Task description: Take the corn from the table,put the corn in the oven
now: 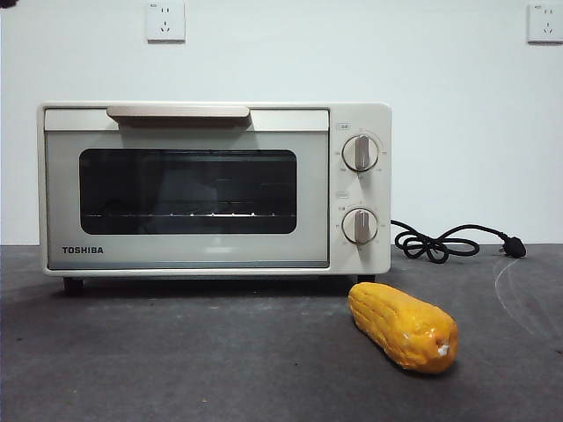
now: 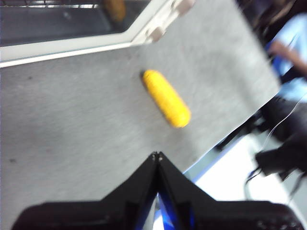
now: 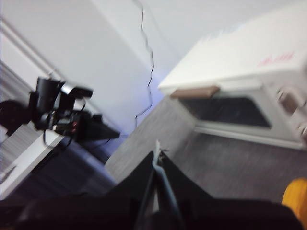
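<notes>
On the dark grey worktop (image 1: pixel 176 360), in front of the oven's knob side, the corn (image 1: pixel 403 326) lies on its side at a slant, its pale end turned toward the near edge and its other end close to the oven's foot without touching it. The cream oven (image 1: pixel 214 188) stands with its door closed, handle (image 1: pixel 179 112) along the top, and its black cord (image 1: pixel 444 243) coiled on the surface off to the side. The left claw (image 2: pixel 157 155) hangs above the bare worktop with its jaws clenched together, holding nothing; the corn sits ahead of its tips, well apart from them. The right claw (image 3: pixel 158 155) is likewise clenched and empty, raised off to the side, with the corn (image 3: pixel 297 199) just showing at the edge of its view. Open grey surface stretches around the cob on all sides but the oven's.
</notes>
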You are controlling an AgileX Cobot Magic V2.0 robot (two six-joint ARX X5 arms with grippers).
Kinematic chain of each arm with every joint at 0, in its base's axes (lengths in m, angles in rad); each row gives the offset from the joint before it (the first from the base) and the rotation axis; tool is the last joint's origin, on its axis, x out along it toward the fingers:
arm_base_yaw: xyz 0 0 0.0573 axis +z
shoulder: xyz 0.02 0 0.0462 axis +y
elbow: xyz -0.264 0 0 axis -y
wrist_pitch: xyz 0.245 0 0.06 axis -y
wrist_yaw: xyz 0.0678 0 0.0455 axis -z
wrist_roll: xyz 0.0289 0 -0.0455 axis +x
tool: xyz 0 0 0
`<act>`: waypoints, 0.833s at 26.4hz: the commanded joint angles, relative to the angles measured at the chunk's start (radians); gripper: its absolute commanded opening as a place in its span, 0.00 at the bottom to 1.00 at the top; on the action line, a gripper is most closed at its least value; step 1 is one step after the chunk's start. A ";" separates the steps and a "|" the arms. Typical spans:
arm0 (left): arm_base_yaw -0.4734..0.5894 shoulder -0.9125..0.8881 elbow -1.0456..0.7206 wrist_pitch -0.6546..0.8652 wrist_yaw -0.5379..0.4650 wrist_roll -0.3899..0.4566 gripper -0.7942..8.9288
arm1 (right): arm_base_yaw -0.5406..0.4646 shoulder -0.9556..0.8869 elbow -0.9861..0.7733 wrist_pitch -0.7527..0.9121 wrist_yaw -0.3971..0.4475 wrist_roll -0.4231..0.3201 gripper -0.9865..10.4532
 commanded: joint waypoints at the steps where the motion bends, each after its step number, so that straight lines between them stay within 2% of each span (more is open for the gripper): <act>1: -0.037 0.024 0.014 -0.006 -0.037 0.045 0.08 | 0.021 0.052 0.055 -0.101 0.002 -0.091 0.08; 3: -0.068 0.035 0.014 -0.005 -0.061 0.045 0.08 | 0.052 0.100 0.102 -0.208 0.044 -0.153 0.08; 5: -0.094 0.044 0.014 -0.006 -0.087 0.045 0.08 | 0.093 0.144 0.147 -0.314 0.142 -0.228 0.08; 7: -0.121 0.052 0.014 -0.006 -0.109 0.045 0.08 | 0.152 0.189 0.193 -0.417 0.283 -0.297 0.08; 10: -0.156 0.055 0.014 -0.005 -0.113 0.045 0.08 | 0.248 0.253 0.240 -0.517 0.465 -0.332 0.09; 14: -0.185 0.055 0.014 0.006 -0.113 0.045 0.08 | 0.399 0.340 0.277 -0.560 0.646 -0.336 0.12; 19: -0.204 0.055 0.014 0.016 -0.113 0.040 0.08 | 0.582 0.470 0.312 -0.550 0.792 -0.261 0.29; 22: -0.206 0.055 0.014 0.016 -0.114 0.040 0.08 | 0.718 0.602 0.335 -0.512 0.912 -0.219 0.54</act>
